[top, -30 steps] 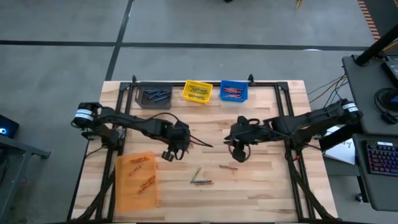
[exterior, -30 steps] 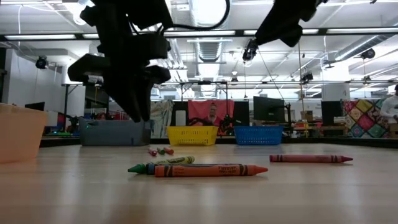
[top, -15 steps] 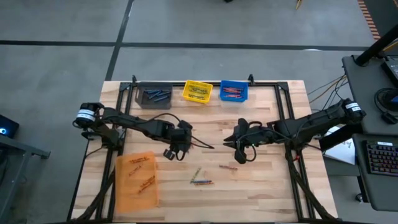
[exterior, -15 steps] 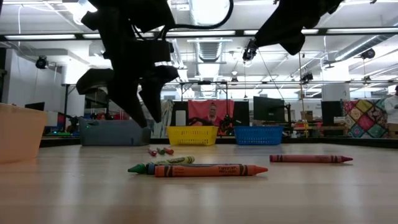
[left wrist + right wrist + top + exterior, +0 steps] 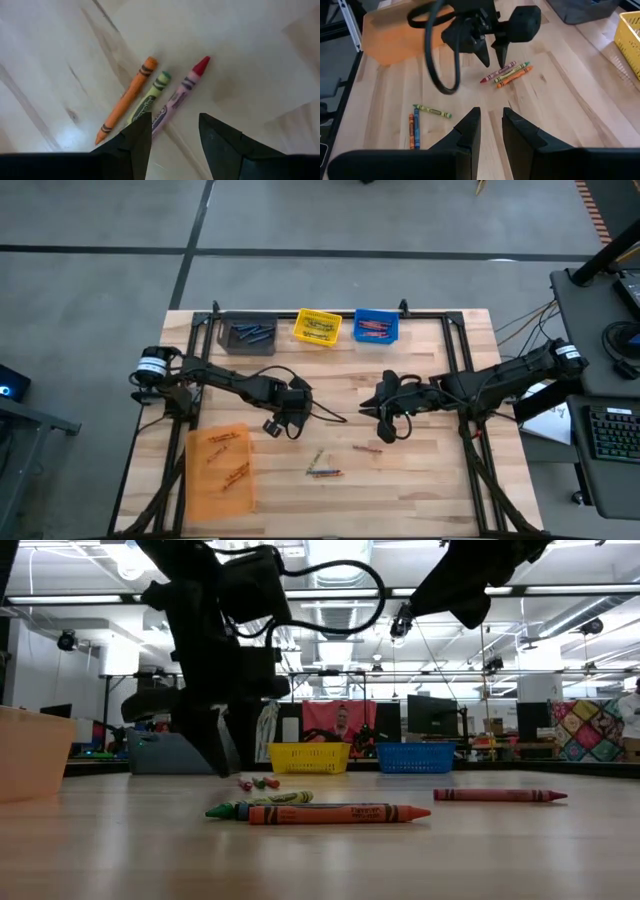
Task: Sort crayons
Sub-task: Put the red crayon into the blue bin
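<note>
A: How far along is the sorting?

B: Well over halfway, I'd judge. At the far edge, the grey bin (image 5: 248, 335) holds blue crayons, the yellow bin (image 5: 318, 327) has some and the blue bin (image 5: 376, 326) holds red ones. The orange bin (image 5: 221, 469), near left, has a few orange ones too.

A: What's left loose?

B: A handful. An orange crayon (image 5: 126, 100), a green crayon (image 5: 148, 98) and a red crayon (image 5: 180, 94) lie side by side on the table (image 5: 430, 470) just under the left gripper (image 5: 282, 428). A second small cluster (image 5: 321, 468) sits nearer the front, and a lone red one (image 5: 367, 448) lies right of it.

A: And the claws?

B: The left one hangs above that trio with its fingers partly open, holding nothing. The right gripper (image 5: 385, 430) hovers mid-table, fingers only narrowly apart and empty.

A: So next?

B: Probably a pick from the trio, each to its bin.
</note>
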`<action>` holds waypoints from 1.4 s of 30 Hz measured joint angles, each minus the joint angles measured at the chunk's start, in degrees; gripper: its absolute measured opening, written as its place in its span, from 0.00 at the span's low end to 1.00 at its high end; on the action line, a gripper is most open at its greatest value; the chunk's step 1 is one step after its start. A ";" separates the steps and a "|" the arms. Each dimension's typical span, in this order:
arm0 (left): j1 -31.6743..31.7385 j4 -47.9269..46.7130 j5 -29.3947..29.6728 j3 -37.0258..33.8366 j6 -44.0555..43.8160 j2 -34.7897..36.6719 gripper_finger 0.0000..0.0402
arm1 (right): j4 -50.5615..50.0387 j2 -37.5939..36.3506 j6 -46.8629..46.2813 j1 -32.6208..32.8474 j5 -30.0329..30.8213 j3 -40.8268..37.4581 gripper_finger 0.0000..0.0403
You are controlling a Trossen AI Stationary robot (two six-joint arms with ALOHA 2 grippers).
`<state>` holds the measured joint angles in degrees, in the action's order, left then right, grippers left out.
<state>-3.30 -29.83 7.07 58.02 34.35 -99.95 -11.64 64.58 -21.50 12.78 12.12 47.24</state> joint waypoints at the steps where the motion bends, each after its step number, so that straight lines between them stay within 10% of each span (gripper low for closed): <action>1: 0.21 0.04 0.02 0.00 0.00 -0.22 0.36 | 0.04 0.00 0.00 0.00 0.01 0.00 0.17; 42: 2.07 0.73 -3.55 -0.94 0.31 -2.33 0.19 | 0.19 0.02 0.02 0.00 0.00 0.00 0.17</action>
<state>-1.23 -29.10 3.52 57.08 34.65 -102.28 -11.45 64.60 -21.47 12.78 12.12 47.24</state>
